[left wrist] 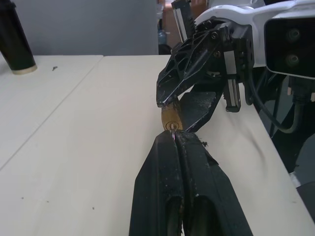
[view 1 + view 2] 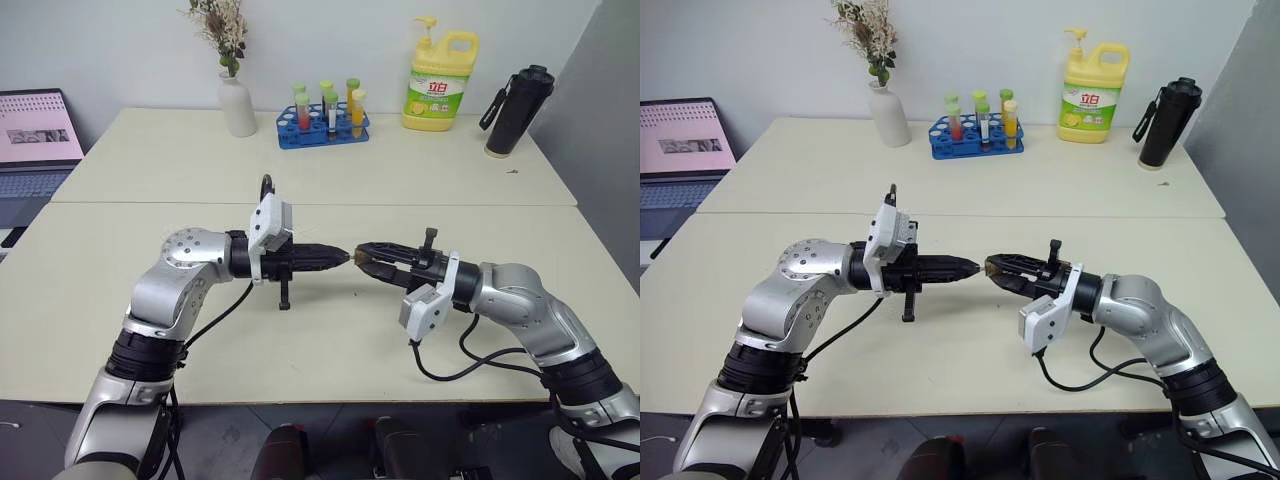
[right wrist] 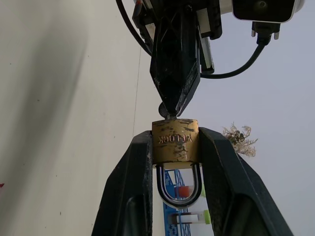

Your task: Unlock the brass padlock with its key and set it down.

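Key [image 1: 173,132] mostly hidden between left jaws

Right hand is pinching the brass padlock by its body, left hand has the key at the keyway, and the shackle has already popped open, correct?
Not quite: the shackle is not open. In the right wrist view both its legs run into the brass padlock. The rest holds: the right hand grips the body between its fingers, and the left hand, shut on the key, has it at the keyway.

I read this as a lab or office test room. Pale counter [image 2: 300,330]; behind its seam, a test-tube rack [image 2: 323,128], with a laptop [image 2: 35,140] far left of the rack.
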{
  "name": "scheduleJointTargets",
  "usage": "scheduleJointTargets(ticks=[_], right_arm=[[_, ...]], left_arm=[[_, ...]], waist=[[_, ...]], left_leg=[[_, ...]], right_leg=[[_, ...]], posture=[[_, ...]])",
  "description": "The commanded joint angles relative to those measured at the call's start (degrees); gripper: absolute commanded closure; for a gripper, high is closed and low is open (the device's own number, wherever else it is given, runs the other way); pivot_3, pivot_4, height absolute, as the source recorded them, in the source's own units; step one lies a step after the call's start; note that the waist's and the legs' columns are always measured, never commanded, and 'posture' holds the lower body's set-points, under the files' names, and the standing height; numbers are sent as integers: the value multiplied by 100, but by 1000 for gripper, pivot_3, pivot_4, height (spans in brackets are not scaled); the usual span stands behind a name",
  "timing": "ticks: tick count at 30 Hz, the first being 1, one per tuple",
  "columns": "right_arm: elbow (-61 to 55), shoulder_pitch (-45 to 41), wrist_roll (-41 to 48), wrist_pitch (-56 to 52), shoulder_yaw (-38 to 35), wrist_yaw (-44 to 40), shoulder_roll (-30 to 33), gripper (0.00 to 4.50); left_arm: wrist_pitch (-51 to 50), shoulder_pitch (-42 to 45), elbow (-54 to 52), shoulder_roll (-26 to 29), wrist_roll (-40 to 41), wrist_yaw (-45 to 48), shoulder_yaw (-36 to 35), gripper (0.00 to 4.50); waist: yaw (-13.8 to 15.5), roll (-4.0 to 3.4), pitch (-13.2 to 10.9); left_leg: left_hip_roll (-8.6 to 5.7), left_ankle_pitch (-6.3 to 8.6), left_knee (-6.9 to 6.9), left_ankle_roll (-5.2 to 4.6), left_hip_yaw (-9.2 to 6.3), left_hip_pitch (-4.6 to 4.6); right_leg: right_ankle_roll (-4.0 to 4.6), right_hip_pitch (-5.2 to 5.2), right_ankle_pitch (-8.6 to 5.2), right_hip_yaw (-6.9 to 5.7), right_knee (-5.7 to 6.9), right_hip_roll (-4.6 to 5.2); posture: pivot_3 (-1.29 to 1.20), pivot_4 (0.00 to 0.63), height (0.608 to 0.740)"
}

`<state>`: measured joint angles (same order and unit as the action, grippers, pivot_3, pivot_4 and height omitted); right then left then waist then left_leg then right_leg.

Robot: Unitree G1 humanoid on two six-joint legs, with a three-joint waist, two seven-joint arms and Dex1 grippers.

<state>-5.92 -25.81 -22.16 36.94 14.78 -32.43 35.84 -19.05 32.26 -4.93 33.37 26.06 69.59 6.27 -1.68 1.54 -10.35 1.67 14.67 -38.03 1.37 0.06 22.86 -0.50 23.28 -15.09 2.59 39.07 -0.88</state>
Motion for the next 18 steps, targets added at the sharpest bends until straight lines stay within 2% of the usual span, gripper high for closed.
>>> scheduleJointTargets(ticks=[1, 7, 11, 16, 18], right_arm=[[-51, -98, 224, 65, -286, 233, -34, 3559], [-21, -125, 225, 120, -315, 267, -52, 3559], [-16, -135, 213, 123, -322, 293, -56, 3559], [-16, -130, 217, 95, -339, 284, -77, 3559], [-10, -142, 217, 89, -338, 282, -87, 3559]], left_arm=[[686, 52, -204, -109, -289, 88, 162, 4500], [1674, 110, 17, -187, -753, 105, 221, 4500], [2764, 173, 338, -344, -1219, -94, 222, 4500], [3117, 260, 600, -371, -1352, -53, 264, 4500], [2627, 296, 558, -413, -1183, -161, 233, 4500]], waist=[[1, 0, 0], [-2, 0, 0], [3, 0, 0], [2, 0, 0], [1, 0, 0]], left_leg=[[0, 0, 0, 0, 1, 0], [0, 0, 0, 0, 5, 0], [-1, 0, 0, 0, 7, 0], [-1, 0, 0, -1, 8, 1], [-1, 0, 0, -1, 8, 1]], right_leg=[[0, 0, 0, 0, 0, 0], [1, 0, 0, 0, 0, 0], [1, 0, 1, -1, 0, -1], [1, 0, 1, -1, -1, -1], [1, 0, 1, -2, 0, -2]], posture=[[0, 150, 740], [0, 150, 740], [0, 150, 740], [0, 150, 740], [0, 150, 740]])
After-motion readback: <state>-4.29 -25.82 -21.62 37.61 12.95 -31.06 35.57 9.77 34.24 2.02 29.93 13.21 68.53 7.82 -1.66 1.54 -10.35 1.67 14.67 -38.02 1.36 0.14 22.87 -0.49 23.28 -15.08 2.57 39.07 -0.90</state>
